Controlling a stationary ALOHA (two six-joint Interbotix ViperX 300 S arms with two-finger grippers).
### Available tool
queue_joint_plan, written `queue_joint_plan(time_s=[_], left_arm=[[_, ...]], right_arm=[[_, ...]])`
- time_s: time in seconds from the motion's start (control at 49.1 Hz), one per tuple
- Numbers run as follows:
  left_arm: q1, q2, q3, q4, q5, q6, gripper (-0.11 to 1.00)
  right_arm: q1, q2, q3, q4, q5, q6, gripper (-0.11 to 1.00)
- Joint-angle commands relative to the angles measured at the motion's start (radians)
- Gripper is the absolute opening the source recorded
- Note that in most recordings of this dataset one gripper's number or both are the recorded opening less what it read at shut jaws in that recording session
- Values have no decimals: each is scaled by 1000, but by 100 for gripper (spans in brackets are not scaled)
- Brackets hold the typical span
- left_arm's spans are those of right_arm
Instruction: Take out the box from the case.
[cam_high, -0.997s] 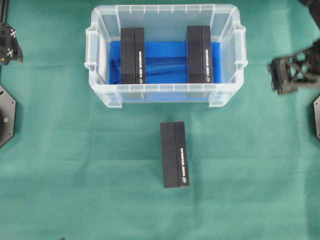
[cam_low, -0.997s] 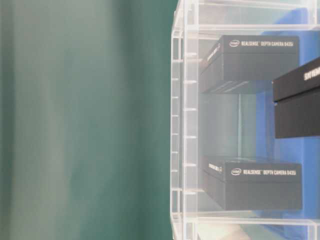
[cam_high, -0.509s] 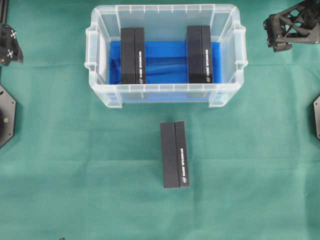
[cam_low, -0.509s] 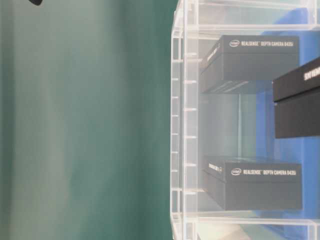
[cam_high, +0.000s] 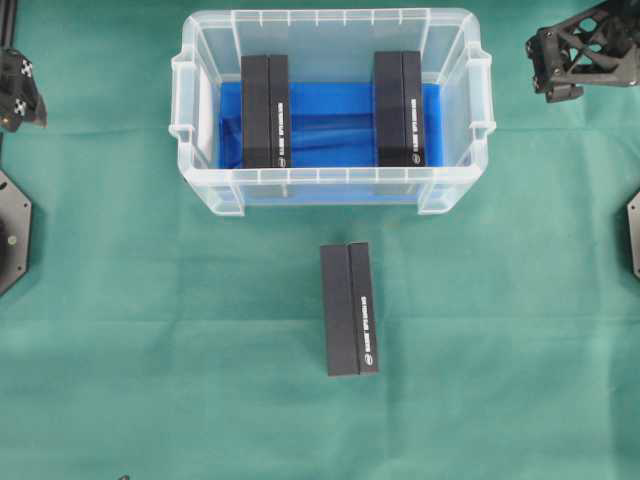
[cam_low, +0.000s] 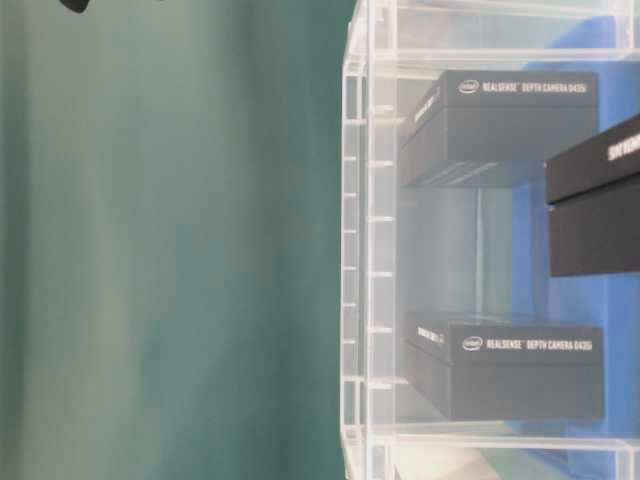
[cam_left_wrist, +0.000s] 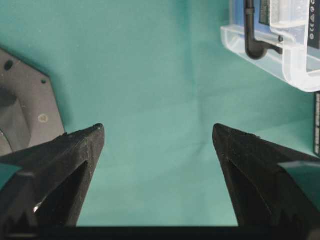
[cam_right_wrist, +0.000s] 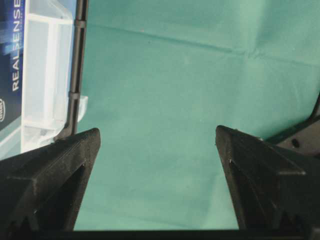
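Two black RealSense boxes (cam_high: 265, 110) (cam_high: 399, 108) are seen inside the case (cam_high: 330, 185), on its blue sheet (cam_high: 330, 110). A third box (cam_high: 349, 309) lies outside on the green tabletop (cam_high: 150, 330). Left gripper (cam_left_wrist: 157, 137) and right gripper (cam_right_wrist: 157, 140) are spread wide, nothing held.

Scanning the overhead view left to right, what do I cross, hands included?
Left hand → case's left rim handle → left box in the case → box on the cloth → right box in the case → right hand.
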Motion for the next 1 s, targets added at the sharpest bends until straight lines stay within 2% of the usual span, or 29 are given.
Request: queue_joint_plan(time_s=[0.0,0.305,0.427,0.977], left_arm=[[-3,2,-11,0,-5,0,92],[-2,6,-14,0,-20,-3,92],[-12,48,-29,0,-38,-2,92],[-69,388,-278,6,-118,-3,92]], right_arm=[[-3,-5,-9,0,-3,3,91],[-3,-5,-9,2,-5,5,91],[-3,-5,-9,3,-5,5,91],[-2,-5,-9,6,-5,0,91]])
